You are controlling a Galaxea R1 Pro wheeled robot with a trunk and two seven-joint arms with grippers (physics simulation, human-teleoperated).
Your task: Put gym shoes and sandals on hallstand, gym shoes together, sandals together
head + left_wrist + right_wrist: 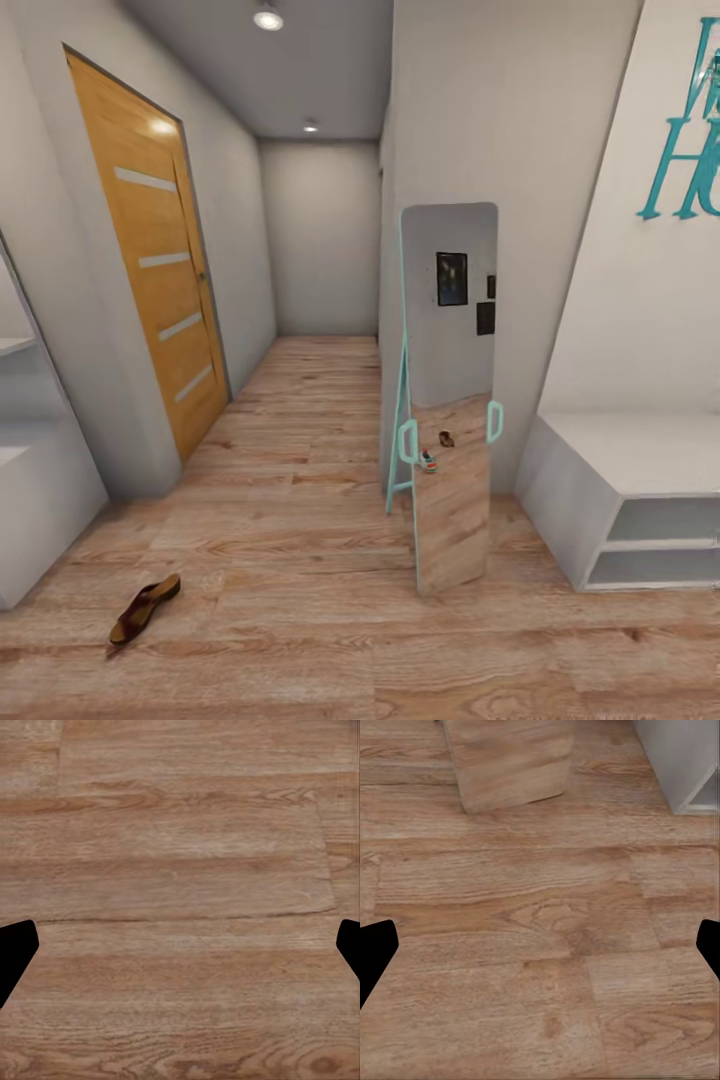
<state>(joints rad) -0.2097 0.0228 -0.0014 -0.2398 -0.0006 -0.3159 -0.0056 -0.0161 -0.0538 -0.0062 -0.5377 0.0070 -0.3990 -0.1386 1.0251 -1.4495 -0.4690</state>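
One dark-brown sandal [145, 607] lies on the corridor floor [300, 520] at the lower left of the head view. A standing mirror [450, 330] in the middle reflects a small gym shoe [428, 461] and a second sandal [446, 439]; the real ones are out of view. At the left edge stands part of the pale hallstand [40, 500], with a floating shelf [15, 345] above it. My left gripper [180, 952] hangs open over bare planks. My right gripper [540, 952] is open too, above the floor near the mirror's base [510, 765].
A smaller white two-tier bench [620, 470] stands against the right wall under teal lettering; its corner [682, 757] is in the right wrist view. An orange wooden door [165, 270], shut, is on the left wall. The corridor runs on ahead to a plain end wall.
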